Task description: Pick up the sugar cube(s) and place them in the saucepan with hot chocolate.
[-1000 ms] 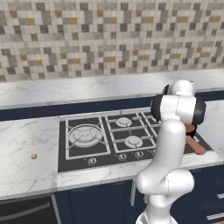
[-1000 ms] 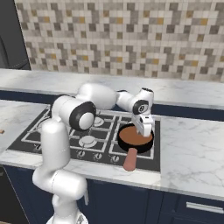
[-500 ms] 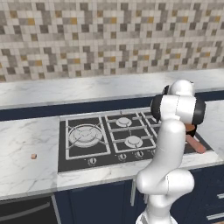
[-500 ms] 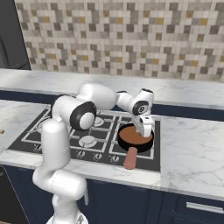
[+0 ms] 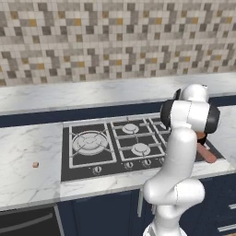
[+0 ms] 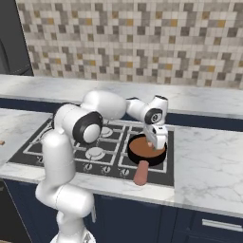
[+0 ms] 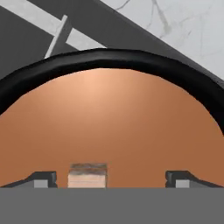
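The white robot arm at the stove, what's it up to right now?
The white arm's gripper hangs right over the shallow black saucepan of brown hot chocolate on the stove's right side. In the hand view its fingertips stand wide apart with a small tan sugar cube between them, touching neither, just over the brown liquid. A second tiny tan cube lies on the marble counter left of the black stovetop, not yet fetched.

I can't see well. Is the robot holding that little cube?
No. The tool is open over the pan; the cube sits loose between its tips.
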